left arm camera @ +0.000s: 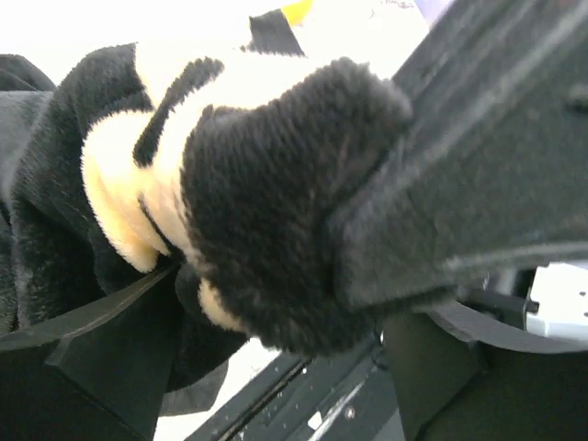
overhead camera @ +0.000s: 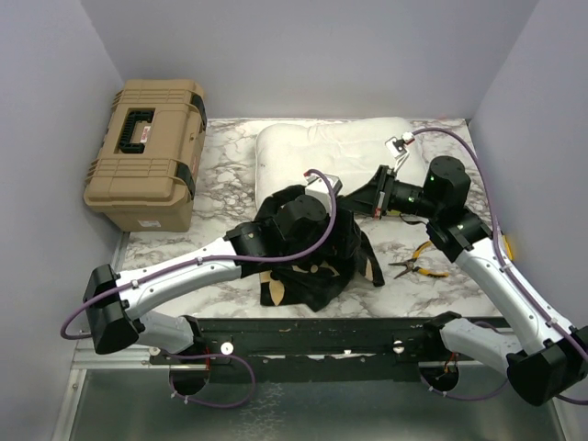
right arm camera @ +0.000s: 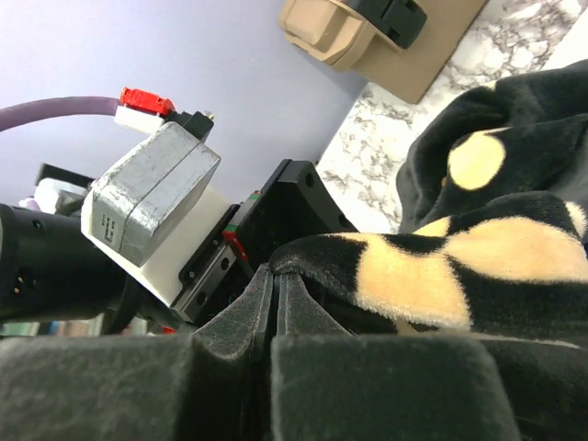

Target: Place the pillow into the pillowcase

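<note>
While bunched, pillowcase [left arm camera: 266, 175] inside left tool [left arm camera: 262, 276]

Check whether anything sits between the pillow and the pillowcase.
Nothing loose does: the pillowcase lies bunched right before the pillow. The toolbox and pliers sit off to the sides.

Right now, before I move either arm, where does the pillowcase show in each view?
Top external: pillowcase bunched at centre, under the left arm.
Left wrist: pillowcase fills the left and centre, between the wide-set fingers.
Right wrist: pillowcase across the right half, its edge at the shut fingertips.
Shared landmark: tan toolbox, far left in top external, top centre in right wrist; not in left wrist.
</note>
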`<move>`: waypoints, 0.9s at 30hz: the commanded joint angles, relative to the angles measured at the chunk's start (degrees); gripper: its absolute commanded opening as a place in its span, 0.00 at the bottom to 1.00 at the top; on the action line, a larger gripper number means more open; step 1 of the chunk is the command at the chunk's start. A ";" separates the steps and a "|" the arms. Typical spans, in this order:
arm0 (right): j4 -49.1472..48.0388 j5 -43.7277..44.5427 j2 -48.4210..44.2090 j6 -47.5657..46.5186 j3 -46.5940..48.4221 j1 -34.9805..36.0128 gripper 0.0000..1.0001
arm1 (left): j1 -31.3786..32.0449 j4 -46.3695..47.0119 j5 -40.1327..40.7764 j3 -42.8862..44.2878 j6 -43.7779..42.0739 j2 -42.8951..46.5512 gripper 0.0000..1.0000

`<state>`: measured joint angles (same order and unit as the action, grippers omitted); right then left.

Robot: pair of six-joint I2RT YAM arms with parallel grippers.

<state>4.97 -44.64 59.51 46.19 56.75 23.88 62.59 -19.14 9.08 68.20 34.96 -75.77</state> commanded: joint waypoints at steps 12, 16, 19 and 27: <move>19.70 15.51 -2.70 -6.67 9.91 -0.30 0.76 | -0.62 -3.27 22.25 3.41 1.44 7.93 0.00; 29.13 22.55 -1.03 -12.65 13.79 -0.29 0.89 | -0.90 -12.70 32.88 8.48 3.02 15.46 0.00; 32.16 23.38 0.55 -13.96 12.51 -0.30 0.90 | -0.84 -17.57 40.23 12.35 4.88 20.86 0.00; 18.25 10.43 3.88 -6.94 -7.23 -0.36 0.91 | -0.88 -23.92 50.24 18.08 6.23 29.58 0.00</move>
<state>29.71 -26.24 61.30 35.66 59.07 23.88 61.89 -36.53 50.89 83.88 40.07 -47.20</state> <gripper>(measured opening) 0.910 0.020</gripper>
